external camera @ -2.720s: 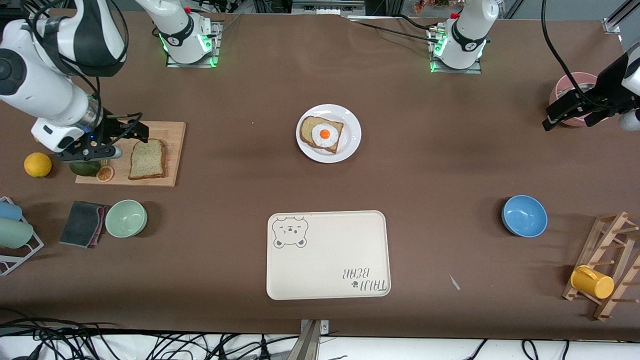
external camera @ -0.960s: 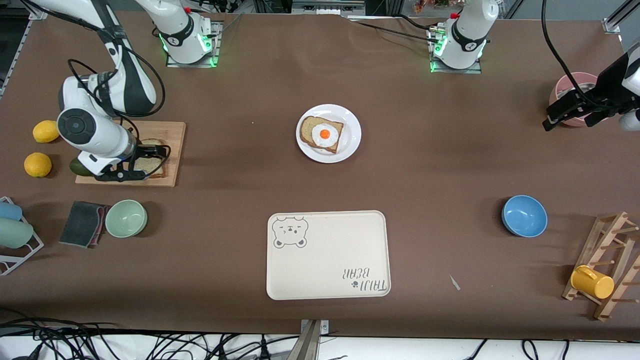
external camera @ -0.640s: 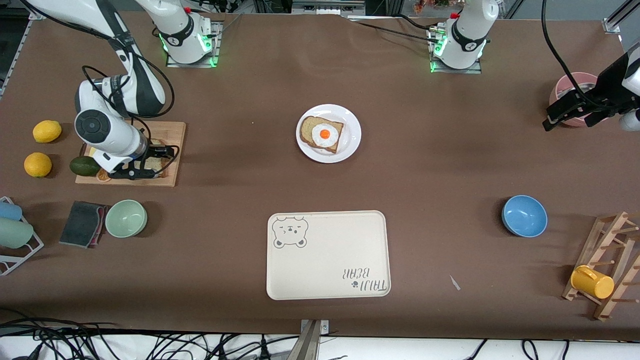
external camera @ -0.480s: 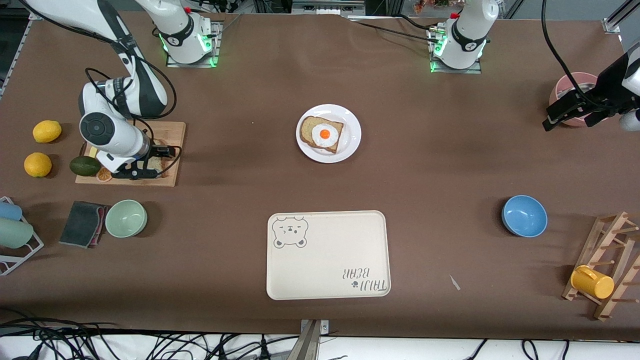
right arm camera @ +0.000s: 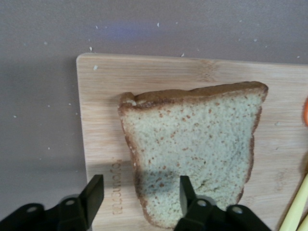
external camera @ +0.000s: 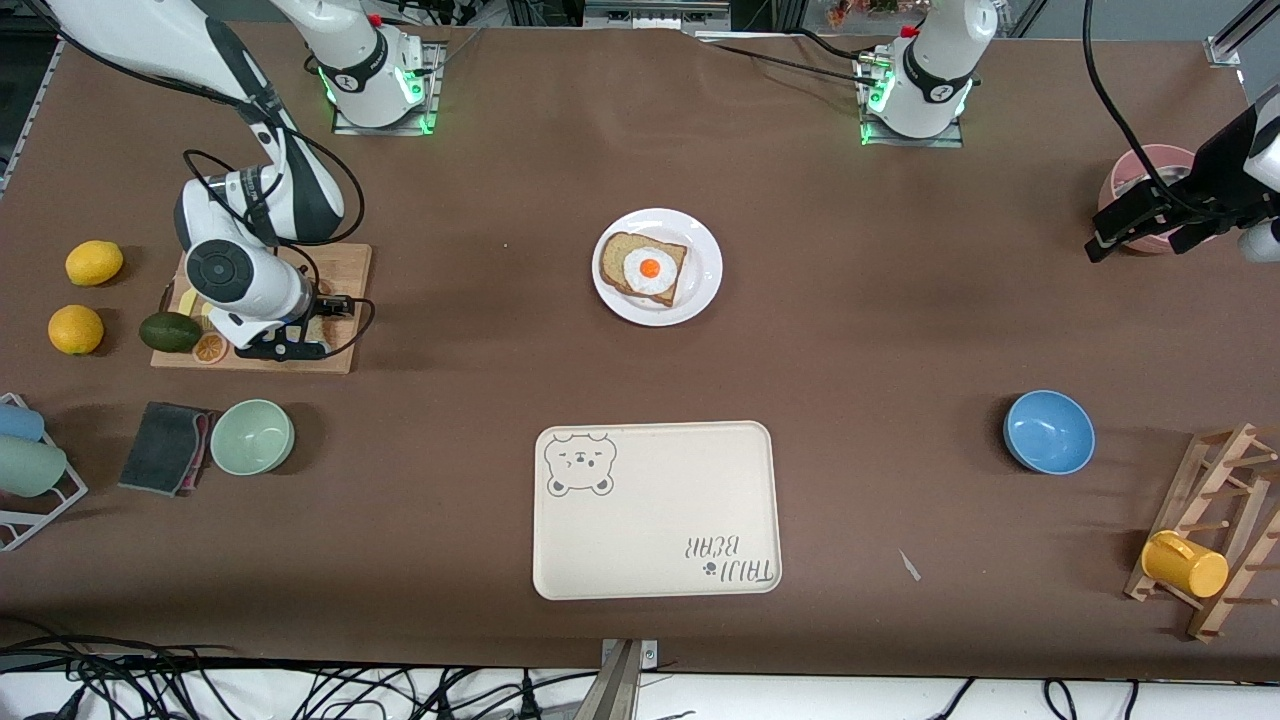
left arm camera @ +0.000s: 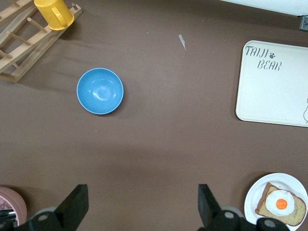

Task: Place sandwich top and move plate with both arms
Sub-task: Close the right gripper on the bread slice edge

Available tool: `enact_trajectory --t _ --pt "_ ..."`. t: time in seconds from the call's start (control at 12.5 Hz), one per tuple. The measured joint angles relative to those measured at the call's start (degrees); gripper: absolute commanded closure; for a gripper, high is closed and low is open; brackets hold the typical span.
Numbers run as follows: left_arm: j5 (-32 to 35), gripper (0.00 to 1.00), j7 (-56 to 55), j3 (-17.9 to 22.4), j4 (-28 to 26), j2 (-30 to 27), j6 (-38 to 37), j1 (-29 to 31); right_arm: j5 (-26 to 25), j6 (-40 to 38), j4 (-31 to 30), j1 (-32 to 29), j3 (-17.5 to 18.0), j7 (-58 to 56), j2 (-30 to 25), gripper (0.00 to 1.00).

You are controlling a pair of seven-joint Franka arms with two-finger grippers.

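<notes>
The sandwich top (right arm camera: 192, 144), a plain speckled bread slice, lies flat on the wooden cutting board (right arm camera: 101, 96) toward the right arm's end of the table. My right gripper (right arm camera: 139, 195) is open just above it, one finger over the slice and one over the bare board beside its crust. In the front view the right gripper (external camera: 300, 340) hides most of the slice. The white plate (external camera: 708, 262) sits mid-table and bears the bread slice with a fried egg (external camera: 648, 268). My left gripper (external camera: 1140, 240) waits open and empty over the table by the pink bowl (external camera: 1150, 165).
A cream bear-print tray (external camera: 655, 510) lies nearer the camera than the plate. A blue bowl (external camera: 1048, 432) and a rack with a yellow mug (external camera: 1185, 563) sit toward the left arm's end. An avocado (external camera: 168, 331), two lemons, a green bowl (external camera: 252, 437) and a cloth lie around the board.
My right arm has shifted a little over the cutting board and come down over the bread slice. The left arm, plate and slice have not moved.
</notes>
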Motion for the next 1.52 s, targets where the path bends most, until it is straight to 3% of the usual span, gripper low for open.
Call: enact_trajectory --t 0.32,0.48,0.64,1.52 --pt "0.0 0.00 0.0 0.0 0.0 0.0 0.0 0.0 -0.4 0.0 0.0 0.0 -0.8 1.4 0.8 0.42" --pt "0.0 0.00 0.0 0.0 0.0 0.0 0.0 0.0 -0.5 0.0 0.0 0.0 -0.9 1.7 1.1 0.66" --pt "0.0 0.00 0.0 0.0 0.0 0.0 0.0 0.0 -0.9 0.0 0.1 -0.1 -1.1 2.5 1.1 1.00" --pt "0.0 0.00 0.0 0.0 0.0 0.0 0.0 -0.1 -0.9 -0.4 0.1 0.0 -0.8 3.1 0.3 1.00"
